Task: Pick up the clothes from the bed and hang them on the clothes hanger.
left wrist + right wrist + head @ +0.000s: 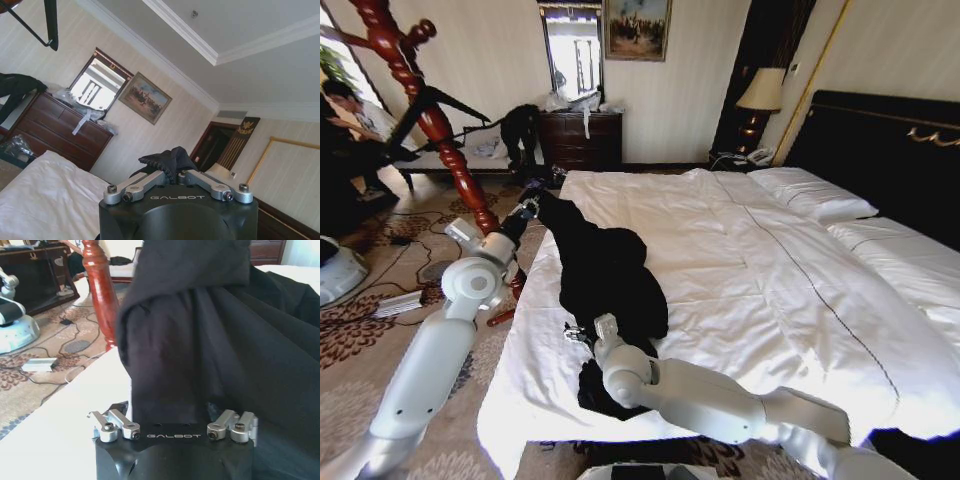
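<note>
The clothes (605,270), a black jacket, lie lengthwise on the left part of the white bed (750,270). My left gripper (527,207) is at the jacket's far end by the bed's edge. The left wrist view shows that gripper (169,167) shut on a bunch of black fabric (167,159). My right gripper (585,330) is moving at the left edge of the jacket's near part. In the right wrist view this gripper (170,412) is open, its links splayed, with the jacket (210,340) heaped against it. The clothes hanger (455,103) hangs on the red wooden stand, also seen as a hanger (50,25) overhead.
The red turned stand post (440,130) rises beside the bed's left edge, close to my left arm. Cables, a flat box (400,303) and a white round device (335,270) lie on the carpet. A dark dresser (580,140) stands at the far wall, and a black headboard (880,140) is at right.
</note>
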